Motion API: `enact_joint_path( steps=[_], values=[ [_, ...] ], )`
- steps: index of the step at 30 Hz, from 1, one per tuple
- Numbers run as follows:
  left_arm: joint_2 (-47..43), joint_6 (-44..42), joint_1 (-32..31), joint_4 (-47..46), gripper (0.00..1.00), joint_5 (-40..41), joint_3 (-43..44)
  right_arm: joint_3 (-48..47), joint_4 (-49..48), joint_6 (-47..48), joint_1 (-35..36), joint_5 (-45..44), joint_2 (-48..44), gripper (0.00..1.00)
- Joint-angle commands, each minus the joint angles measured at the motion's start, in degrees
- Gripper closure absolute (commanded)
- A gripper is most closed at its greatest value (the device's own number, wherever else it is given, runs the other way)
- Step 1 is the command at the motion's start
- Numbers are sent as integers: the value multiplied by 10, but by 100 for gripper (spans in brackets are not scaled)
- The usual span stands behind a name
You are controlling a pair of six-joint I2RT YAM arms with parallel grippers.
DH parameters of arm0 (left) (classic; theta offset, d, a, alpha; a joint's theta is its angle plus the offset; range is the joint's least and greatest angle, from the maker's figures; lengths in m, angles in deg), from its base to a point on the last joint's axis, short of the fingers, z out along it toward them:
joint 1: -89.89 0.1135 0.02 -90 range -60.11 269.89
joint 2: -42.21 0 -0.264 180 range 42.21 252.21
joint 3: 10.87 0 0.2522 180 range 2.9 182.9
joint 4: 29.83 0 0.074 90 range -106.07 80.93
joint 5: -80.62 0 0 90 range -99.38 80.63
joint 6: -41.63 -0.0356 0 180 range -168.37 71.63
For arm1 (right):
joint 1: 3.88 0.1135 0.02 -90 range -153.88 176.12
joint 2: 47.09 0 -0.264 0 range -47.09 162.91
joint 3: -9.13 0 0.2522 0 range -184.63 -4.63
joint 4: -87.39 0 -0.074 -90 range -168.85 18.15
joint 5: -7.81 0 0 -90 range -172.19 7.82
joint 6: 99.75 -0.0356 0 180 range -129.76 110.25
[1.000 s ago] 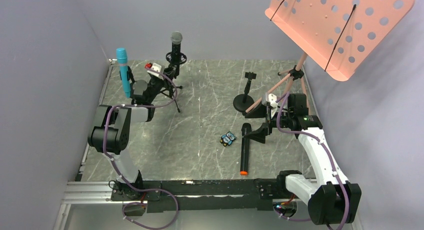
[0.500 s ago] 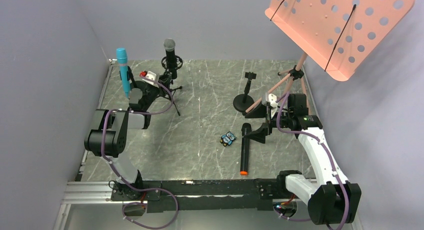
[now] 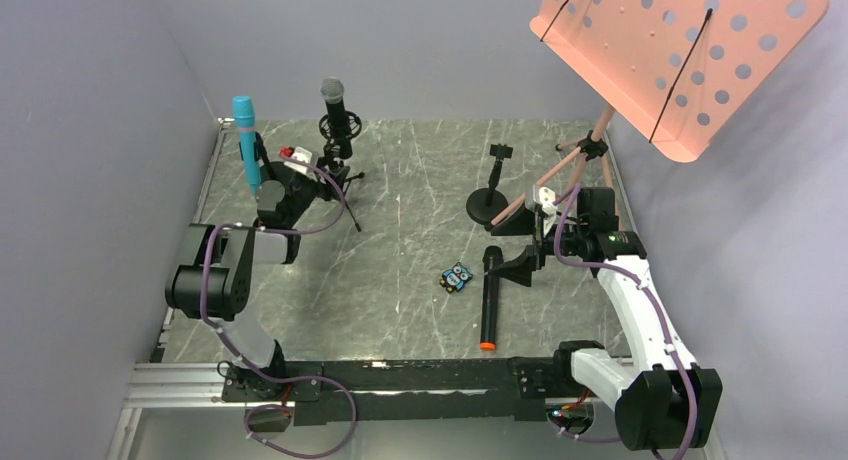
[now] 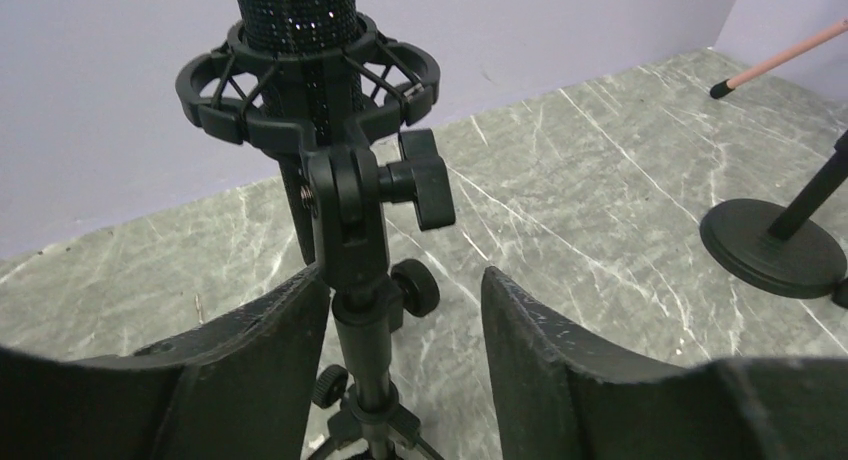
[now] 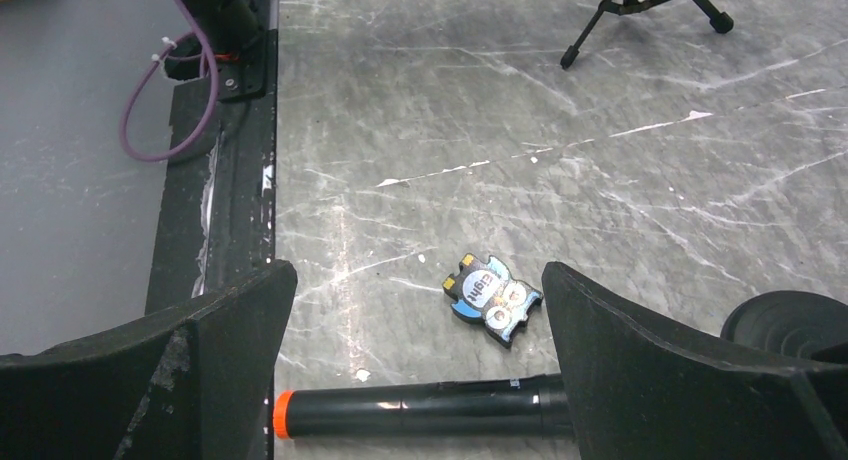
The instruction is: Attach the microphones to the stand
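Microphone (image 4: 295, 10) — head cropped, stand (image 4: 360, 280) feet hidden

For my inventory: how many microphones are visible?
3. Blue mic upright at far left; mesh-head mic in the tripod mount; black mic flat on the table beside the owl. None seems hidden.
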Motion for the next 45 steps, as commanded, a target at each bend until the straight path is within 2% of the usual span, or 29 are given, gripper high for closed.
enact_joint_path(
  steps=[1,7,13,16,21,26,30,32,36,40,43,45],
  values=[
    [-42,19,-1,-3,36,-17,-16,-19,-3,17,-4,20,-11,0],
    [-114,49,0,28,16,2,-65,-19,-3,19,-5,15,-15,0],
    [-239,136,-1,137,2,54,-130,-19,-8,15,-8,7,-23,0],
    [-320,166,-1,255,1,48,-141,-19,-11,12,-8,3,-27,0],
    [-441,189,0,526,1,2,-79,-21,-10,15,-29,-13,-32,0],
    [-527,144,0,697,1,-18,-4,-40,-26,-9,-41,-71,-36,0],
    [-546,83,0,812,1,-30,29,-84,-130,-180,-38,-209,-20,0],
    [-550,65,0,841,1,-34,22,-120,-138,-219,-20,-268,-5,0],
    [-563,75,0,833,1,-44,-19,-156,-177,-309,86,-456,23,0],
    [-573,73,0,829,1,-61,-13,-206,-216,-416,157,-701,83,0],
    [-577,73,0,835,1,-61,-10,-252,-205,-462,173,-772,122,0],
    [-584,90,0,822,1,-68,-18,-259,-199,-482,174,-773,133,0]
  ],
)
